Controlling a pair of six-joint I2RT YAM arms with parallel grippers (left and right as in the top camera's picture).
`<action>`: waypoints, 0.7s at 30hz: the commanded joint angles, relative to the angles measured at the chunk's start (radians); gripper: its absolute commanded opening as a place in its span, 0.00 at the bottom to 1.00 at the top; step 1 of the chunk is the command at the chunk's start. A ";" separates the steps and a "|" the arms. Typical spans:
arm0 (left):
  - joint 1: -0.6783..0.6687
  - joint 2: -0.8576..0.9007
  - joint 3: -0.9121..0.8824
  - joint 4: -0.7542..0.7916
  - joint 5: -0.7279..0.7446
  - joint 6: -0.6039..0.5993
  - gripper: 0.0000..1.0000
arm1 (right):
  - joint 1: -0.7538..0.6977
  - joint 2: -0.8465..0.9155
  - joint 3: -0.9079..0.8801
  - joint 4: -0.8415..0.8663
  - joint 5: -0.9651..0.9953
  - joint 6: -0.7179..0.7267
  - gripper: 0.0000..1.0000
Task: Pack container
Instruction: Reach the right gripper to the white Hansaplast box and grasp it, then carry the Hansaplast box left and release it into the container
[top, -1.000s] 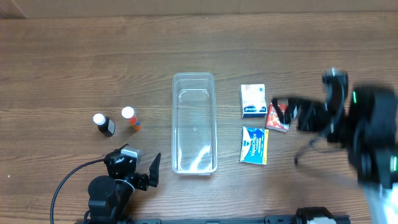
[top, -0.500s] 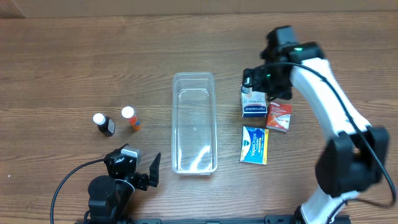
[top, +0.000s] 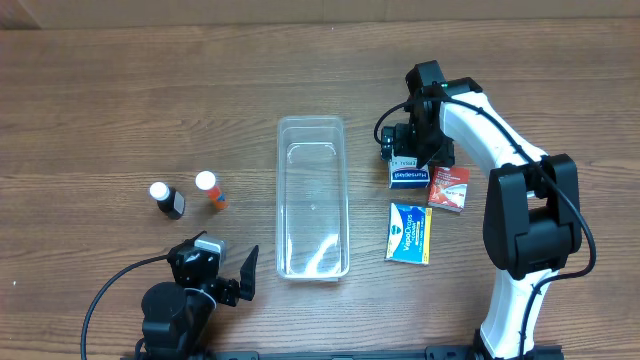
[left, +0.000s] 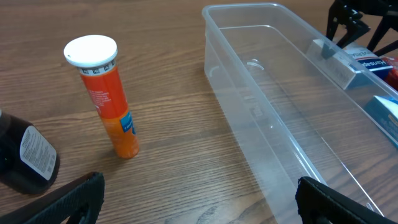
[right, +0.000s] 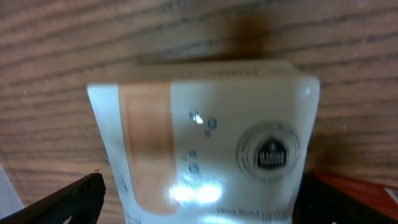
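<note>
The clear plastic container lies lengthwise mid-table and holds nothing; it also shows in the left wrist view. My right gripper is low over the white and blue box to the container's right. In the right wrist view its fingers are open and straddle this white box, which fills the frame. My left gripper is open and holds nothing, near the front edge, left of the container.
A red box and a blue packet lie by the white box. An orange tube with a white cap and a dark bottle stand left of the container.
My right arm swung in from the far right and came down over the white box. The left arm and all objects have stayed put.
</note>
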 joint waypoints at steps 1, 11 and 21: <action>0.005 -0.001 -0.001 -0.001 0.012 0.023 1.00 | 0.008 0.011 -0.006 0.017 -0.005 0.033 0.91; 0.005 -0.001 -0.001 -0.001 0.012 0.023 1.00 | 0.014 -0.049 0.171 -0.187 0.058 0.068 0.61; 0.005 -0.001 -0.001 -0.001 0.012 0.023 1.00 | 0.249 -0.274 0.375 -0.347 0.054 0.188 0.62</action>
